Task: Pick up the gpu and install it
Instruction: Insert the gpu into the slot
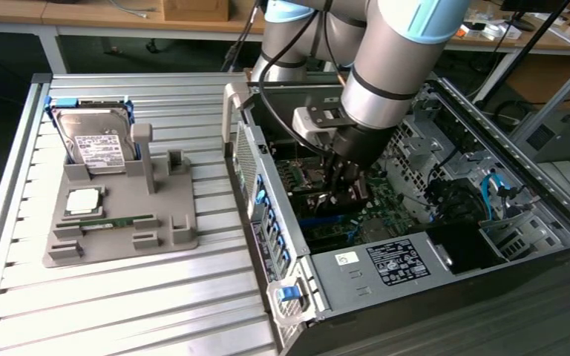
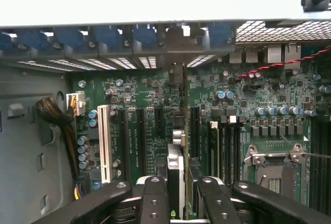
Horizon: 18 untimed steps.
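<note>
My claw (image 1: 343,194) is down inside the open computer case (image 1: 522,159), near the centre of the exterior view, hovering just over the green motherboard (image 1: 389,199). In the wrist view my claw (image 2: 179,195) is clenched on the gpu (image 2: 176,175); the card stands on edge between my two black fingers (image 2: 154,200), thin dark board with a silvery part on top. Gpu runs away from the camera toward 12 o'clock, in line with the black expansion slots (image 2: 140,136) on the board. I cannot tell if its lower edge touches a slot or sits just above it. White slot (image 2: 105,141) lies at 9 o'clock of the card, empty CPU socket (image 2: 271,169) at 3 o'clock, row of blue clips (image 2: 103,36) along the rear wall at 12 o'clock. A braided cable bundle (image 2: 51,113) hangs near the case wall at 9 o'clock.

Exterior view: ribbed metal tabletop (image 1: 116,297) carries a grey holder tray (image 1: 116,222) at 9 o'clock, well apart from the case. Silver hard drive (image 1: 97,141) with white label leans upright at the tray's back, a square chip (image 1: 84,199) lies below it, a narrow green memory stick (image 1: 107,220) lies flat near the tray's front. Upright grey post (image 1: 145,152) beside the drive holds nothing. Power supply label (image 1: 399,261) shows at 5 o'clock of my arm.
</note>
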Each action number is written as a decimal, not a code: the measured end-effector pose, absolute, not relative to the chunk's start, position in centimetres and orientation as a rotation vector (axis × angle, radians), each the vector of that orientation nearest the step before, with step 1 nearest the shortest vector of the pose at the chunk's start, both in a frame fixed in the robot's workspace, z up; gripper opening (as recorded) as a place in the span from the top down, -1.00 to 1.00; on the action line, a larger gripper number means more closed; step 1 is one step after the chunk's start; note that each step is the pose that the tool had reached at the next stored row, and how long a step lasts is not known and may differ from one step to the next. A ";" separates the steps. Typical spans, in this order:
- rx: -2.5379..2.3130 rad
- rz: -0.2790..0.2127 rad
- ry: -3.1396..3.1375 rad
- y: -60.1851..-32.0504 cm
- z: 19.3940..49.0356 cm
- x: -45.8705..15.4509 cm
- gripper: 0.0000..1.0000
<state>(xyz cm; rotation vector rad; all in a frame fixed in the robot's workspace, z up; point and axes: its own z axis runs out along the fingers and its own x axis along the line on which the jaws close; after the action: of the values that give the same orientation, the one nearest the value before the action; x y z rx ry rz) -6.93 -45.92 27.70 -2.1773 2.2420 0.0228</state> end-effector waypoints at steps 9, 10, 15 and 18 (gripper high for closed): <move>-2.177 0.023 2.242 -45.7 27.5 -7.1 0.47; -2.177 0.023 2.242 -45.7 27.4 -7.1 0.47; -2.177 0.023 2.242 -45.8 27.4 -7.1 0.47; -2.177 0.023 2.242 -45.9 27.4 -7.2 0.47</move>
<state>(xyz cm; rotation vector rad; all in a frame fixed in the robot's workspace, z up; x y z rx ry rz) -7.22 -45.89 27.38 -2.1774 2.2419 0.0227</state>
